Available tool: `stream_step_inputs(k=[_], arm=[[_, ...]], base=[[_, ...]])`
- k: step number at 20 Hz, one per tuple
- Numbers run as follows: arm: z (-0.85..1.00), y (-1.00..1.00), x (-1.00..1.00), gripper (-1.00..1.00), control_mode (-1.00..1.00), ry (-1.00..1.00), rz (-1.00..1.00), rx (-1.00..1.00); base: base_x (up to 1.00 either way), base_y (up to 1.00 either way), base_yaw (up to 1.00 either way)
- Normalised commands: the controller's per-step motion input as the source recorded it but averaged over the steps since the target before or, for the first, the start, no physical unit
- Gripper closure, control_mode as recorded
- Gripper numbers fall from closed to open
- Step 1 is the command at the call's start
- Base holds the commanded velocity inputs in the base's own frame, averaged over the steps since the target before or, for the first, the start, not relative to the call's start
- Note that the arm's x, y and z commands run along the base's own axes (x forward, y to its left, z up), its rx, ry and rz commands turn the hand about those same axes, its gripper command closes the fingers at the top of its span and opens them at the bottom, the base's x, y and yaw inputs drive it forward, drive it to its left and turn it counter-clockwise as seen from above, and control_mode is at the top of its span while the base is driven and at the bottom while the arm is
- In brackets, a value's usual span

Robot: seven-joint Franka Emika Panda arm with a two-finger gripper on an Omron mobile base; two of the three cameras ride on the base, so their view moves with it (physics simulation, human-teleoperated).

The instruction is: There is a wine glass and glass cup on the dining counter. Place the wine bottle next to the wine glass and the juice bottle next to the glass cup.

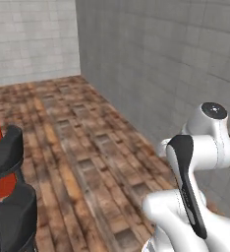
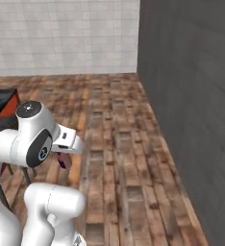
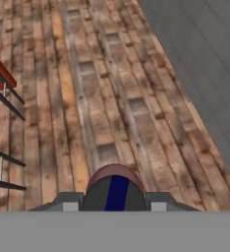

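1. Currently, on your left, a black and red piece of furniture (image 1: 9, 187) stands at the edge of the left base view. In the right base view a black top with a red side (image 2: 1, 103) looks like a corner of the dining counter, but I cannot tell this for sure. The wine glass, the glass cup and the wine bottle are not to be found in these pictures.
2. In the hand view, thin dark bars under a red edge (image 3: 4, 98) come in from the left. Keep the arm away from them when you turn.
3. In the middle, the gripper (image 3: 115, 202) is closed tightly around the juice bottle (image 3: 116, 179). Its pink-red body and dark blue part sit just between the two fingers, and it hangs above the wooden floor (image 3: 112, 98).
4. I judge the step as the carrying of the juice bottle: it is picked up but not yet placed. The next move asks you to bring the base to the dining counter, find the glass cup and put the bottle down upright just beside it, without knocking the cup.
5. The floor ahead is open and gives you wide room to drive.
6. On your right, the grey wall (image 2: 191, 96) runs along the whole side. It is the hard limit there, so swing the arm to the left.
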Motion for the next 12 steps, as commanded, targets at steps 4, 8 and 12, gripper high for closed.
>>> stream_step_inputs(k=[4, 8, 12], arm=[[0.00, 0.00, 0.00, 1.00, 1.00, 0.00, 0.00, 0.00], [0.00, 0.00, 0.00, 1.00, 1.00, 0.00, 0.00, 0.00], [0.00, 0.00, 0.00, 1.00, 1.00, 0.00, 0.00, 0.00]], base=[[0.79, -0.05, 0.41], [0.69, -0.03, 0.55], [0.61, -0.03, 0.63]])
